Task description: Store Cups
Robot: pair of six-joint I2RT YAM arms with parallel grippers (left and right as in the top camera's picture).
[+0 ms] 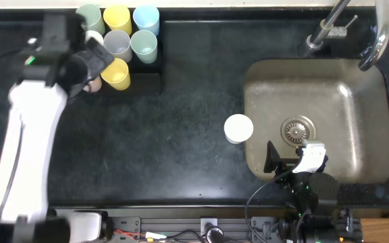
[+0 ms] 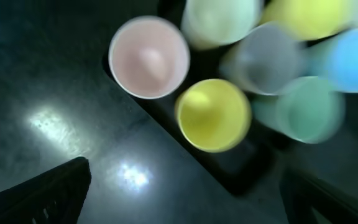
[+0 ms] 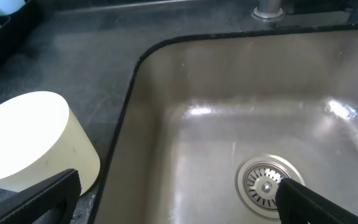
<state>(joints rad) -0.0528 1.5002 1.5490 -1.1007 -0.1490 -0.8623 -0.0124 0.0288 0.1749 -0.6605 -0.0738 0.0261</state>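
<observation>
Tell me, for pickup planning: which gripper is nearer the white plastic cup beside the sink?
Right. The right gripper is beside the white plastic cup; the left gripper is far off, over the black tray.

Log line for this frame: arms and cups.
left fingers: open, above yellow cup in tray | right fingers: open, beside white cup at sink edge | white cup: not yet in tray

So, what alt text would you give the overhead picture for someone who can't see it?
Seen from above, a black tray of pastel cups sits at the back left of a dark worktop, with the left arm stretched over it. A lone white cup stands beside a steel sink, close to the open right gripper.
</observation>
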